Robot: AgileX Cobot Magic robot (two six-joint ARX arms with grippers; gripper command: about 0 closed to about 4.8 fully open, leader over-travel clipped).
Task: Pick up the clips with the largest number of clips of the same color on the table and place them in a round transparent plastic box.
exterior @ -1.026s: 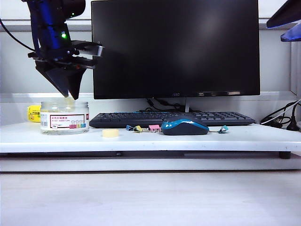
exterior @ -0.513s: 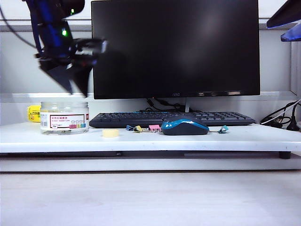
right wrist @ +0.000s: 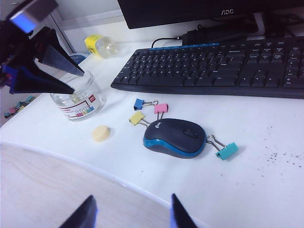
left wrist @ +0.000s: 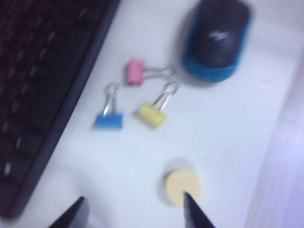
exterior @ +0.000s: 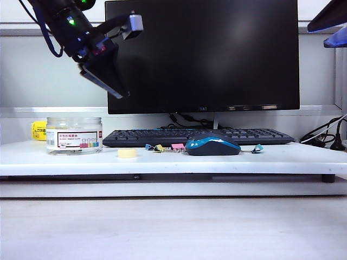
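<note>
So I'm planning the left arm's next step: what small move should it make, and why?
Probably lower the open left end effector toward the yellow clip. It lies loose on the table between the blue clip and the mouse, while the round transparent plastic box stands off to the side. The right end effector hangs open, away.

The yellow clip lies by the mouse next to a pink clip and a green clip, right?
Not quite. The yellow clip lies near the mouse beside a pink clip and a blue clip, not a green one. The left wrist view shows it, with the open left gripper above them.
</note>
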